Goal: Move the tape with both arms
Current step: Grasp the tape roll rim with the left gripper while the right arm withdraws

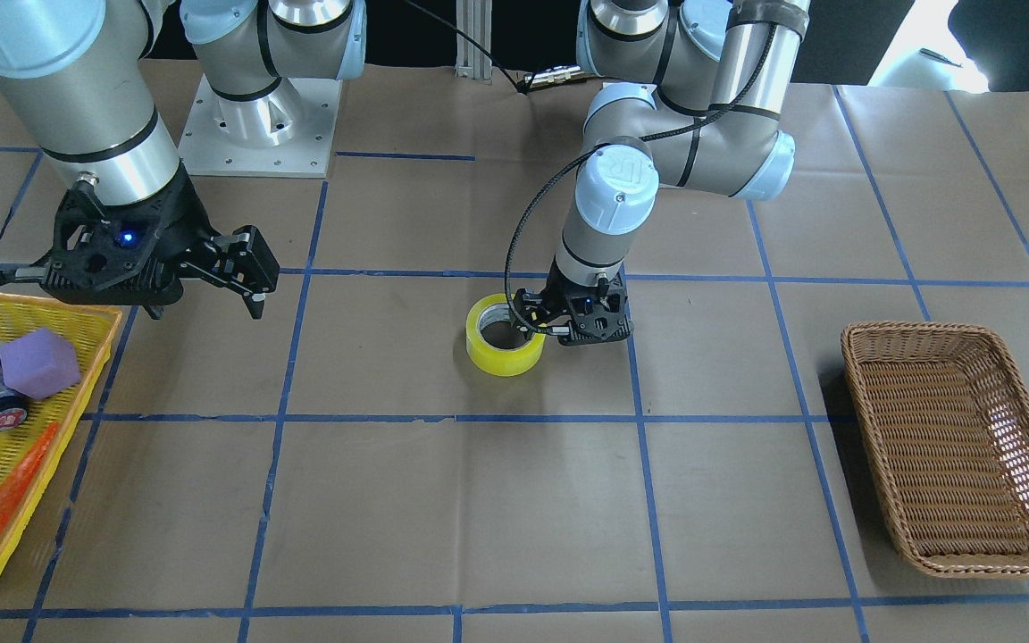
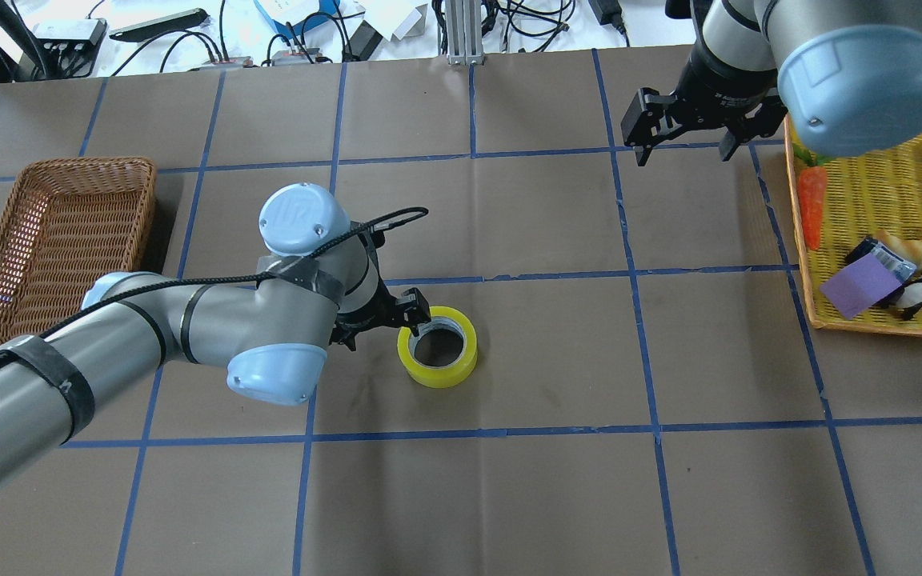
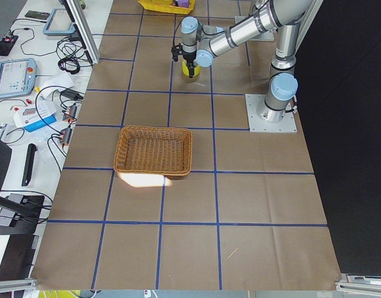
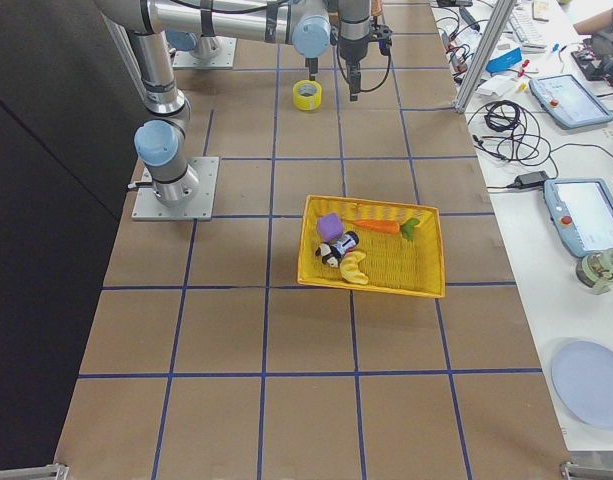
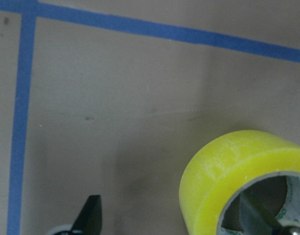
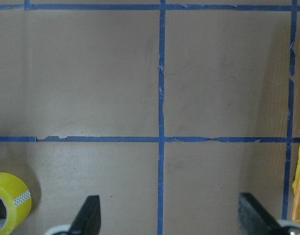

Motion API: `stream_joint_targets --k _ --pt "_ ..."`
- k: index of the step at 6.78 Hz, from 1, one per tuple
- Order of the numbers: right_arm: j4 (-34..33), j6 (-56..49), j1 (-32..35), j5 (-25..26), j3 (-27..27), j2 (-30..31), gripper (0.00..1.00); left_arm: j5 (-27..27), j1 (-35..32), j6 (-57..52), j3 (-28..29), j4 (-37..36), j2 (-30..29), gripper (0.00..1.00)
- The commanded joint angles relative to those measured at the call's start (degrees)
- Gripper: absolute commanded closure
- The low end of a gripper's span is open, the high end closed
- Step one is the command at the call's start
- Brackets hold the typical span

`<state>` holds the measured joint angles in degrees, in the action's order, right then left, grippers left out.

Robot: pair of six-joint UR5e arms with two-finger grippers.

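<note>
The left tool (image 1: 534, 320), fingers apart, straddles the wall of the flat-lying tape (image 1: 501, 359) beneath it, one finger inside the core, while the right tool (image 2: 683, 144), fingers also apart, hangs well away.

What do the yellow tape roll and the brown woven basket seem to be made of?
Yellow tape roll: smooth plastic film, likely, wound on a pale printed core, perhaps cardboard. Brown woven basket: wicker or rattan-like strands, matte, with a visible open weave; it could be a plastic imitation.
</note>
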<state>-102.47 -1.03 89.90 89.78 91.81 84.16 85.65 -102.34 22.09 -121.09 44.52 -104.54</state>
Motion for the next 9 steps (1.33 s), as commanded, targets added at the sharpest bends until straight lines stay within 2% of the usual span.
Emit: stream_joint_targets --k 1,3,4,5,7,9 --pt "-0.01 -0.11 -0.25 -0.04 1.0 0.22 0.0 -0.4 -1.01 0.15 -1.16 -2.07 -1.71 0.0" --pt "0.07 -0.11 -0.34 0.04 1.0 0.22 0.0 -0.05 -0.67 -2.93 -0.9 -2.33 -2.51 0.72" --pt "-0.01 -0.11 -0.25 -0.04 1.0 0.22 0.0 -0.13 -0.58 -3.02 -0.46 -2.42 -2.25 0.9" --pt "-0.01 -0.11 -0.25 -0.04 1.0 0.22 0.0 0.47 -0.31 -3.2 0.06 -2.33 -1.55 0.95" --pt "-0.01 -0.11 -0.34 -0.13 1.09 0.22 0.0 1.44 4.14 -7.9 4.09 -1.29 0.21 0.96" --pt "-0.1 -2.11 -0.34 -0.22 0.82 0.3 0.0 3.03 17.72 -25.34 13.11 9.39 1.01 0.95"
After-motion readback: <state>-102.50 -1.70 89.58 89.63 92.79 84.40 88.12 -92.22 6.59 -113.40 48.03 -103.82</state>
